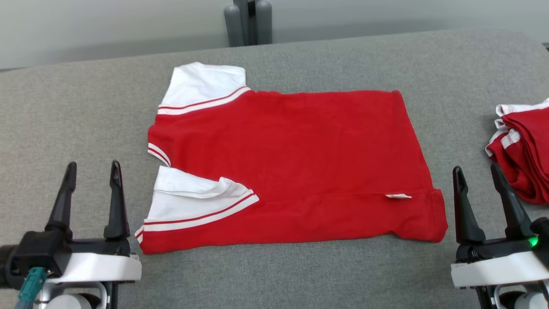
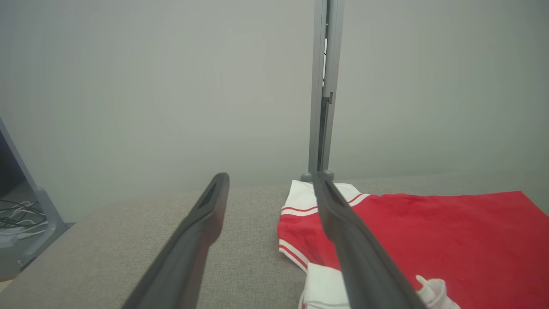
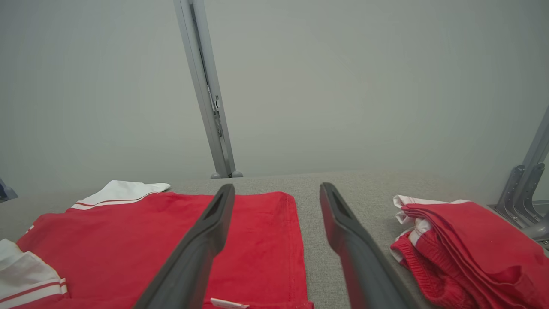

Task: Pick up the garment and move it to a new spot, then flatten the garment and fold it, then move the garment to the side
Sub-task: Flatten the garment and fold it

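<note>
Fingers point(image 1: 116, 201) on the left gripper point(image 1: 93, 165) and right gripper point(image 1: 477, 167) gape wide, empty, flanking the shirt point(image 1: 291, 163) spread flat mid-way across the worktop point(image 1: 85, 107), near sleeve point(image 1: 193, 201) rumpled; a red pile point(image 1: 523, 150) is cut off at the right edge.

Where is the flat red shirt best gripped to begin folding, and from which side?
Probably the red shirt by its two near corners, approached from the robot's side: left pincer on the shoulder corner, right pincer on the hem corner. It lies flat with its near edge straight, and both open pincers sit beside those corners.
</note>
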Available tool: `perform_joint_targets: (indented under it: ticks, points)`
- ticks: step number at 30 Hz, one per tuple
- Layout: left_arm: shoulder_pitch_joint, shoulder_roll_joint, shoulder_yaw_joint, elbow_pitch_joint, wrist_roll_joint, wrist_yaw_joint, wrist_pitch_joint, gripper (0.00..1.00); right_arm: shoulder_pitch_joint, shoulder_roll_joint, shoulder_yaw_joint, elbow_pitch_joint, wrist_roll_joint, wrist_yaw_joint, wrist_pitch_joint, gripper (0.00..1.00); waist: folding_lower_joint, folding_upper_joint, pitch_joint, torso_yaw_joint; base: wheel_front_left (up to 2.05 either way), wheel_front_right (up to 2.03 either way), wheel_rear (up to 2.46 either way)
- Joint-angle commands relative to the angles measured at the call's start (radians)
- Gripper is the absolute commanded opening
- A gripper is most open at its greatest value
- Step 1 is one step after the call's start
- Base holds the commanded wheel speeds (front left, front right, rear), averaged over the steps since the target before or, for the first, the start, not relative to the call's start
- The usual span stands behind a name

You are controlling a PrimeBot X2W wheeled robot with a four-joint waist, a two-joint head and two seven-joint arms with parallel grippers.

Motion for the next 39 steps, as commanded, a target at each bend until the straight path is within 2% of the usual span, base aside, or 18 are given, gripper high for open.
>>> perform_joint_targets:
  ticks: [1, 12, 29, 32, 39]
  points:
    - [0.019, -0.008, -0.005, 0.018, 0.002, 0.009, -0.004, 1.0, 0.021, 0.001, 0.0, 0.012, -0.015, 0.0, -0.009, 1.0, 0.0, 0.0, -0.028, 0.01, 0.0, 0.0, 0.0]
    - [0.018, -0.006, -0.029, 0.112, -0.007, -0.037, -0.021, 1.0, 0.061, 0.004, 0.002, 0.045, -0.009, 0.0, -0.004, 1.0, 0.0, 0.0, -0.087, 0.025, 0.0, 0.0, 0.0]
    - [0.028, 0.004, -0.061, 0.121, 0.006, -0.032, -0.002, 1.0, 0.073, 0.004, -0.005, 0.041, 0.004, 0.0, 0.011, 1.0, 0.0, 0.0, -0.101, 0.03, 0.0, 0.0, 0.0]
    - [0.028, 0.0, -0.07, 0.126, -0.012, -0.04, 0.025, 1.0, 0.072, 0.004, -0.008, 0.047, 0.006, 0.0, 0.02, 1.0, 0.0, 0.0, -0.095, 0.029, 0.0, 0.0, 0.0]
    - [0.06, -0.009, -0.115, 0.19, -0.056, -0.078, 0.11, 1.0, 0.095, 0.004, -0.035, 0.148, 0.018, 0.0, 0.029, 1.0, 0.0, 0.0, -0.053, 0.023, 0.0, 0.0, 0.0]
